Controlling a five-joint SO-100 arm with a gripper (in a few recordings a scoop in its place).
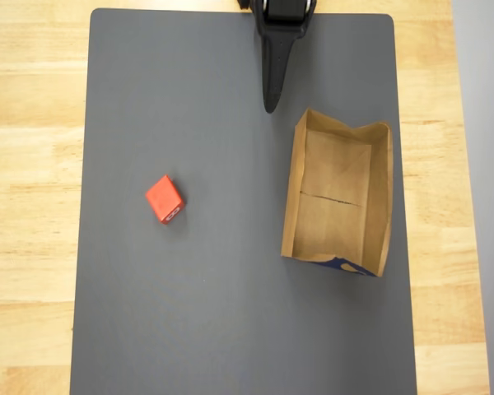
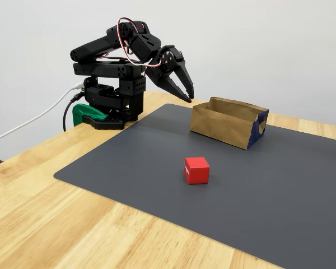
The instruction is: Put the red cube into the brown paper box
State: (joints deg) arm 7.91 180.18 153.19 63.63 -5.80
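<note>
A black robot arm (image 2: 115, 67) sits folded at the far edge of a wooden surface (image 2: 39, 224) covered by a dark grey mat (image 2: 257, 190). Its gripper (image 2: 182, 87) hangs above the mat, fingers closed and holding nothing. The red cube (image 2: 196, 170) rests on the mat, well apart from the gripper. The brown paper box (image 2: 224, 124) lies open-topped near the gripper's tip.

In the overhead view the cube (image 1: 165, 199) lies on the mat (image 1: 230, 329), well left of the box (image 1: 337, 194). The tool (image 1: 270, 103) hangs over the mat's top edge, near the box's upper-left corner.
</note>
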